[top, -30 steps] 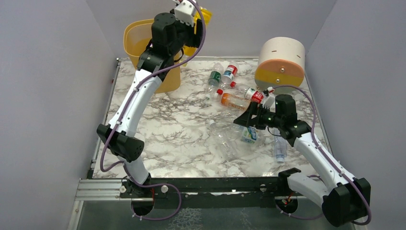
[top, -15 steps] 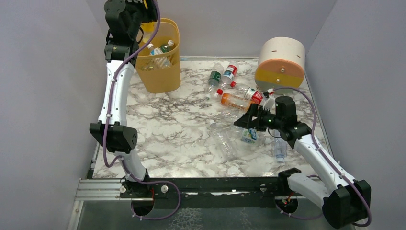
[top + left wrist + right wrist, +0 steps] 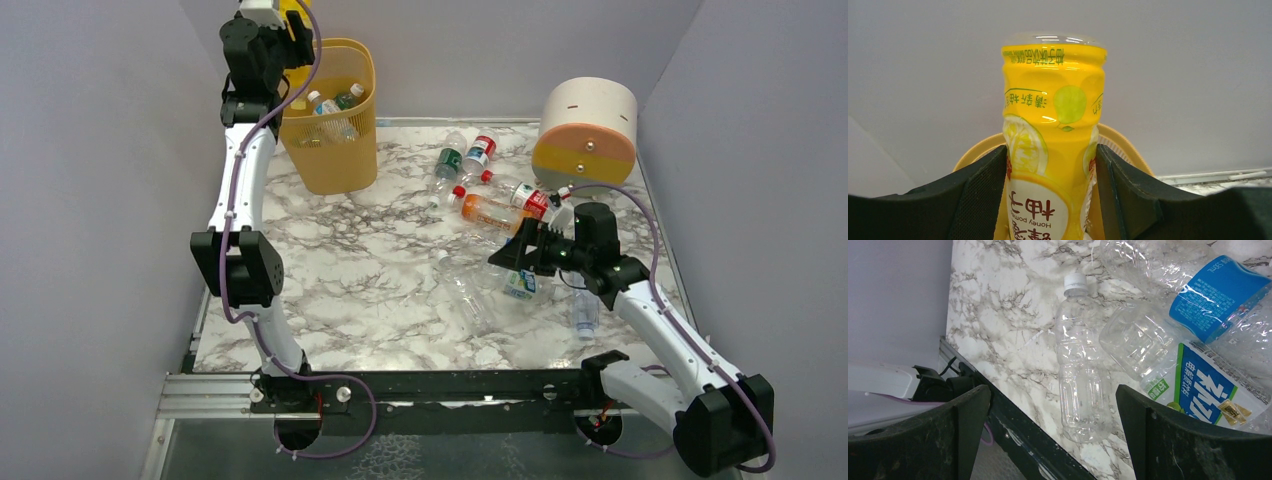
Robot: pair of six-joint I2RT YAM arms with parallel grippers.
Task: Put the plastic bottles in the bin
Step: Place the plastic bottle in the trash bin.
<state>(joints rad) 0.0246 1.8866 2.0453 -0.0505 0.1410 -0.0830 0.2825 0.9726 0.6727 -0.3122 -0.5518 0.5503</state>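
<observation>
My left gripper (image 3: 1050, 150), pinching the yellow bottle (image 3: 1053, 85), has swung left across the bin (image 3: 330, 160) within 1 second; the drop is not yet done. My right gripper (image 3: 1050, 390) hangs spread over 1 clear bottle (image 3: 1080, 365).

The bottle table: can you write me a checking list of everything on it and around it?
Surface: marble-pattern table, with a black rail at the near edge.
Job's things: yellow bin at far left, with bottles inside it; yellow bottle held up near the bin's rim; loose bottles lying on the right half.
Clutter: round white, orange and grey drum at far right.
Grippers: left gripper shut on the yellow bottle; right gripper open above a clear bottle.
Cables: purple cables run along both arms.
Surroundings: plain grey walls on three sides.
</observation>
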